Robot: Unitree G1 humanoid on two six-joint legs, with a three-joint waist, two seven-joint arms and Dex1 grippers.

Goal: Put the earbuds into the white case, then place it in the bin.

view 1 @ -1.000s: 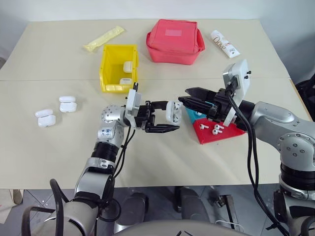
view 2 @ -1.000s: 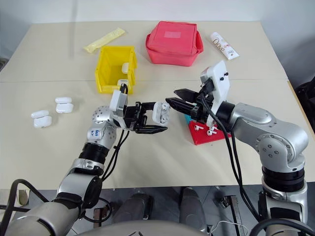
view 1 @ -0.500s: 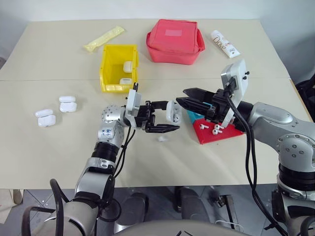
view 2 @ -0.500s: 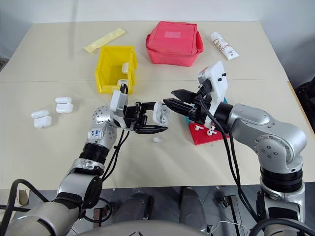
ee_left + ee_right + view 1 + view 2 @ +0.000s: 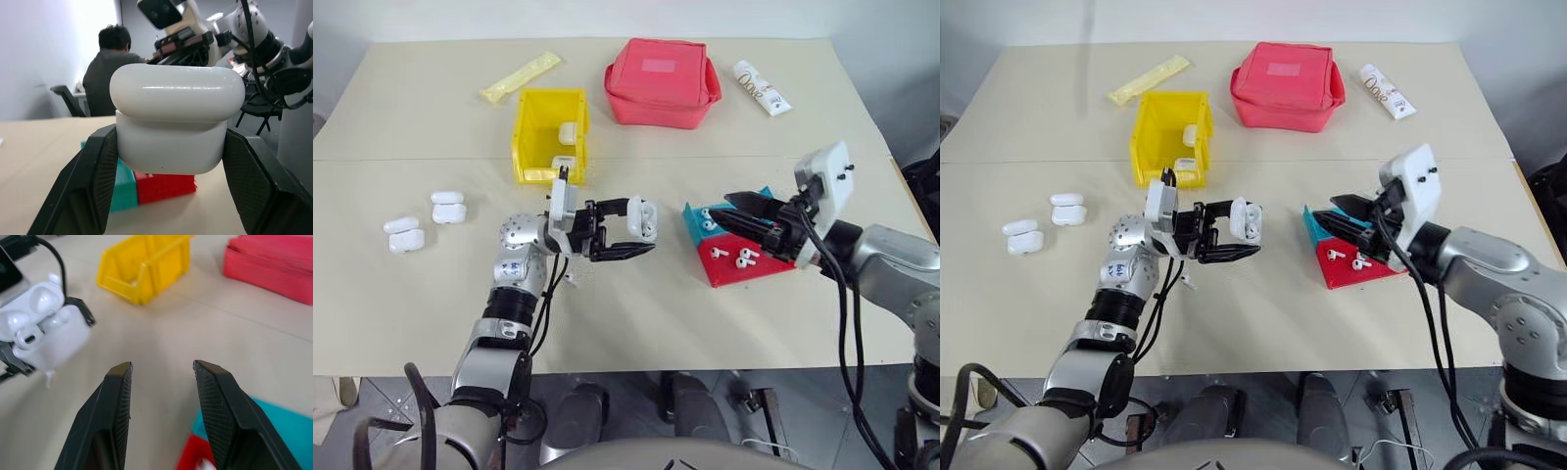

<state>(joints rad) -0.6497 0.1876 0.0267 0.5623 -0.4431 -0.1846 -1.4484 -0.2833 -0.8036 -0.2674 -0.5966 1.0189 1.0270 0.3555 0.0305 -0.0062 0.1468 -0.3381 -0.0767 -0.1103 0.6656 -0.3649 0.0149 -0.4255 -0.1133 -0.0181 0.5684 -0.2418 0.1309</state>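
Right end effector (image 5: 729,210) withdrew; left end effector (image 5: 638,235) grips white case (image 5: 642,219).

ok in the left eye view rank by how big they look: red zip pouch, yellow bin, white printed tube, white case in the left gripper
1. Red fabric zip pouch
2. Yellow plastic open-top bin, somewhat smaller
3. White printed tube
4. Glossy white case held in the left gripper, looking only slightly smaller than the tube

White case (image 5: 642,219), yellow bin (image 5: 549,136), red pouch (image 5: 662,82).

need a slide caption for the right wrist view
Open right gripper faces the left gripper holding an open white case, with the yellow bin behind.
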